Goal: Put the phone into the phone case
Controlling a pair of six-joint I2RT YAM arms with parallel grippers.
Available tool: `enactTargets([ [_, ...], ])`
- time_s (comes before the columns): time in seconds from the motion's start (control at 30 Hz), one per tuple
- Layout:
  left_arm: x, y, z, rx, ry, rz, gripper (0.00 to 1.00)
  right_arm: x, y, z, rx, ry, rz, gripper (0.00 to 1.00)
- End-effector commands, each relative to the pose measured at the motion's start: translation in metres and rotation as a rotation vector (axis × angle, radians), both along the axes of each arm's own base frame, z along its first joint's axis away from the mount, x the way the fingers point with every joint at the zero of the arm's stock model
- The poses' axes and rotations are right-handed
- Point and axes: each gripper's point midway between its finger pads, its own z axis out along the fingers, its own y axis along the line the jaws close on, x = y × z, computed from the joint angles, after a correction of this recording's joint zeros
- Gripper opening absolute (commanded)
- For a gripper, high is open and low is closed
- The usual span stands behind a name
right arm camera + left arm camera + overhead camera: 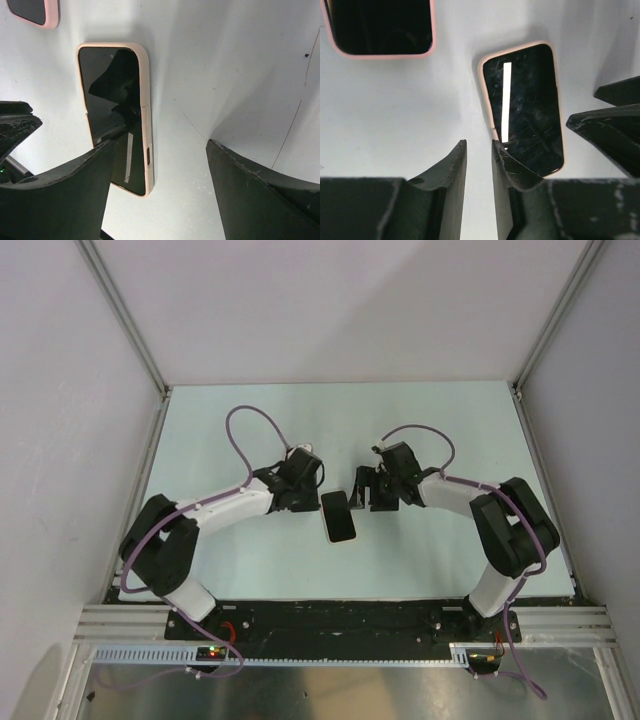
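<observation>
Where it lies, one phone fills one case.

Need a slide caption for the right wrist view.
Open right hand hangs by the phone, which sits in the pink phone case on the table.

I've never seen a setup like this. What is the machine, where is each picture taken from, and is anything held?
These are two robot arms bolted to a pale table, each ending in a two-finger gripper. One picture looks down from above. The other two come from wrist cameras, so the dark wedges at the bottom are each arm's own fingers. Between the arms lies the phone, screen up, the pink phone case showing as a rim around it. The left gripper is slightly open, the right gripper wide open; neither holds anything.
</observation>
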Motion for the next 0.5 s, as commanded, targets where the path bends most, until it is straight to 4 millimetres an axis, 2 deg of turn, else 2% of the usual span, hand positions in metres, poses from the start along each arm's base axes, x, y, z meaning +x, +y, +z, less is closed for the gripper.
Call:
enactTargets([
  [0.0,-0.004,0.001,0.013,-0.041,-0.016,0.002,0.32,-0.004,0.004,0.017,0.084,0.019,0.000,0.80],
  [0.17,-0.012,-0.003,0.014,-0.073,0.003,-0.012,0.33,-0.002,0.007,0.028,0.117,0.017,0.005,0.81],
  [0.47,-0.014,0.003,0.005,-0.040,0.012,-0.009,0.34,-0.003,0.013,0.014,0.083,0.011,0.015,0.82],
])
